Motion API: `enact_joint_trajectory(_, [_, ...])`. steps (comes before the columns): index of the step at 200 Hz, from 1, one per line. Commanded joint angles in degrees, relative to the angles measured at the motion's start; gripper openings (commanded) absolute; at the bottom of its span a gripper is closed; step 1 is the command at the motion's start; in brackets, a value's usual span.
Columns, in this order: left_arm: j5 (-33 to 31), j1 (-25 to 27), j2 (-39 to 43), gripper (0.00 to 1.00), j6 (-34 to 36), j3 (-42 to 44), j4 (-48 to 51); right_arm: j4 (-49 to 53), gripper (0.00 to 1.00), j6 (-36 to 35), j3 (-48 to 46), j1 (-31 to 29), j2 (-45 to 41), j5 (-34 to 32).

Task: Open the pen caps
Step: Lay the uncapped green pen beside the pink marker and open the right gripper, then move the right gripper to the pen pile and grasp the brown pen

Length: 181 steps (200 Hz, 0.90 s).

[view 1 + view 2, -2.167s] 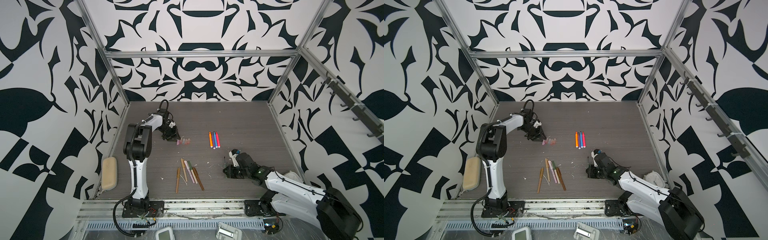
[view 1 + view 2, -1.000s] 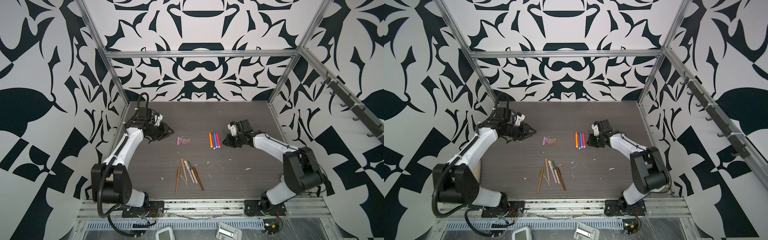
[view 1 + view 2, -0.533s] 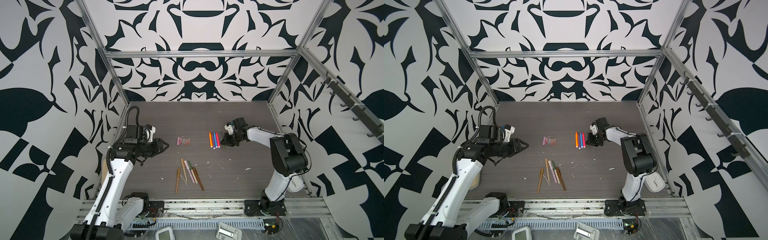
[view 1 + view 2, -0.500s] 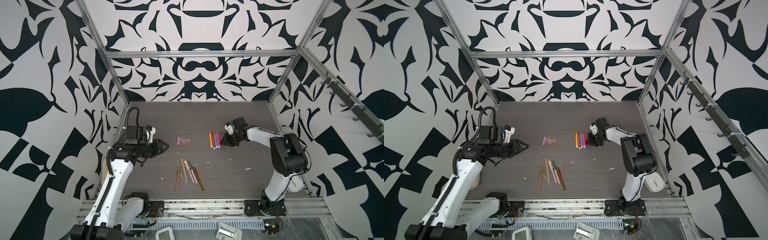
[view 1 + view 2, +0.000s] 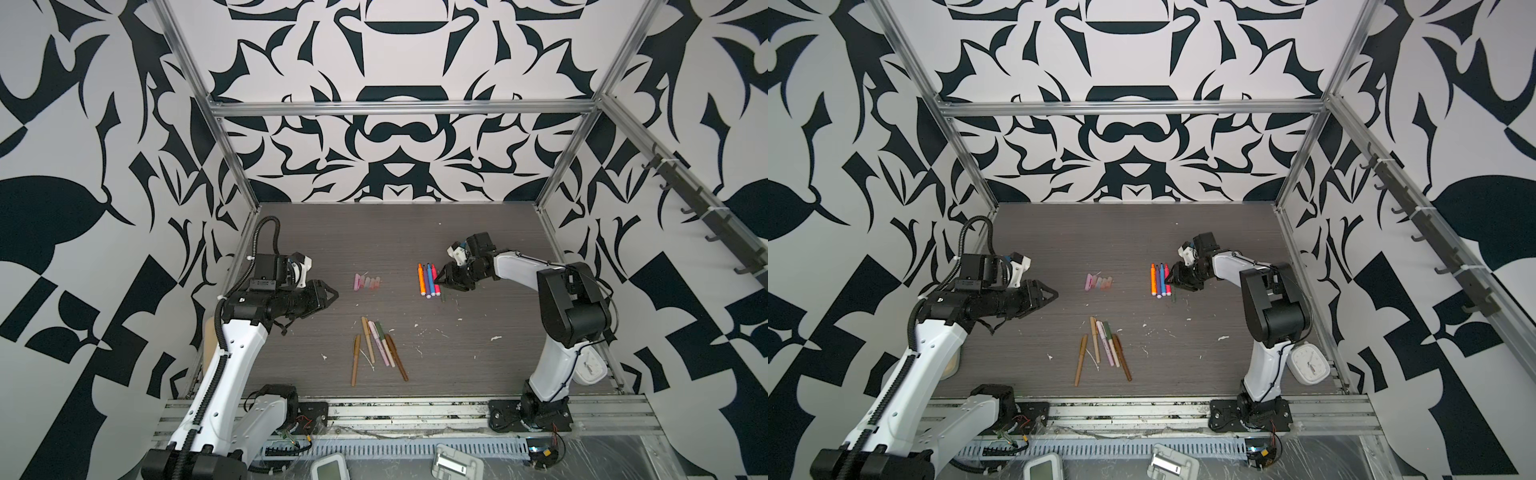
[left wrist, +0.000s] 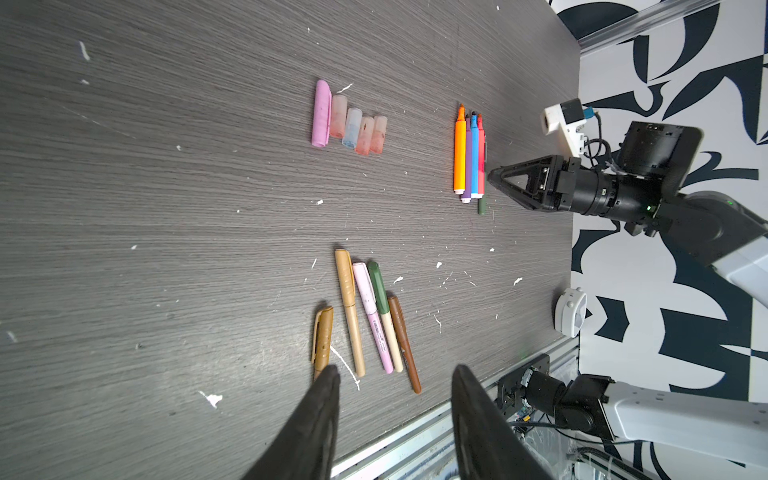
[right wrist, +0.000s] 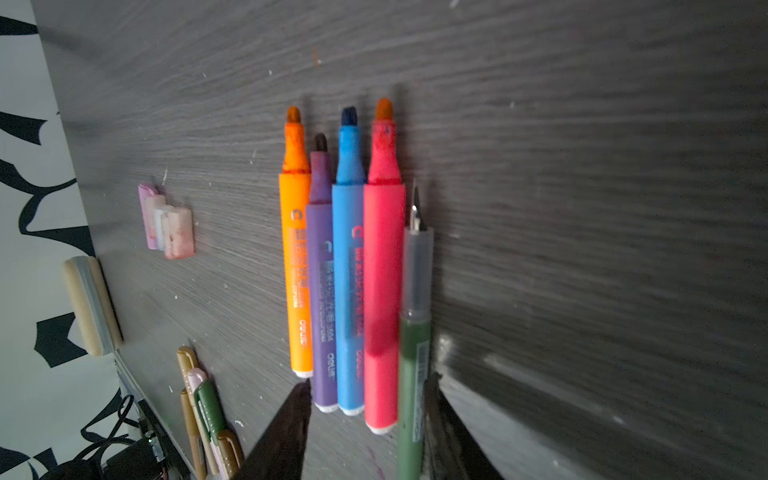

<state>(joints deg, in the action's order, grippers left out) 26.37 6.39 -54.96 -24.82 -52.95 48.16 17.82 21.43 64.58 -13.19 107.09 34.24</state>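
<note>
Several removed pen caps (image 5: 368, 283) (image 5: 1099, 283) lie in a row mid-table: one opaque pink cap (image 6: 321, 114) and translucent ones (image 6: 365, 135). Uncapped orange, purple, blue and pink markers (image 5: 427, 280) (image 7: 349, 266) lie side by side. An uncapped green pen (image 7: 411, 353) (image 6: 482, 205) lies against the pink marker, between the open jaws of my right gripper (image 7: 369, 382) (image 5: 442, 282) and close beside one finger. Several capped thin pens (image 5: 378, 349) (image 6: 365, 316) lie nearer the front. My left gripper (image 5: 328, 297) (image 6: 395, 370) hovers open and empty, left of the caps.
A white clock (image 5: 588, 365) (image 5: 1308, 365) stands at the front right by the right arm's base. A beige pad (image 7: 91, 307) leans at the left wall. White scraps (image 6: 212, 399) dot the dark wood table (image 5: 374, 232). A metal rail (image 5: 395, 409) runs along the front edge.
My right gripper has opened beside the marker row, with the green pen now lying there. The left arm has drawn back from the far left toward the front, its jaws still open.
</note>
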Motion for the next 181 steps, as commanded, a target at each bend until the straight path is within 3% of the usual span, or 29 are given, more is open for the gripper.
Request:
enact_joint_trajectory(1, [0.3,0.0,0.5,0.47,0.2,0.6,0.3,-0.9,0.47,1.0,2.2,0.2,0.2,1.7])
enact_joint_trajectory(56, [0.1,0.0,0.4,0.47,0.2,0.8,0.1,-1.3,0.47,1.5,2.9,0.2,1.2,1.9])
enact_joint_trajectory(98, [-0.1,0.0,0.2,0.46,0.1,0.8,0.0,-0.6,0.47,1.0,2.1,0.2,-2.7,1.8])
enact_joint_trajectory(148, [-0.5,0.0,0.2,0.46,-0.1,0.9,0.0,2.0,0.47,0.8,-3.6,0.3,-12.2,0.7])
enact_joint_trajectory(181, [-0.7,0.0,0.4,0.46,-0.3,1.1,-0.2,0.4,0.45,4.0,-13.6,-1.8,-21.7,-0.3])
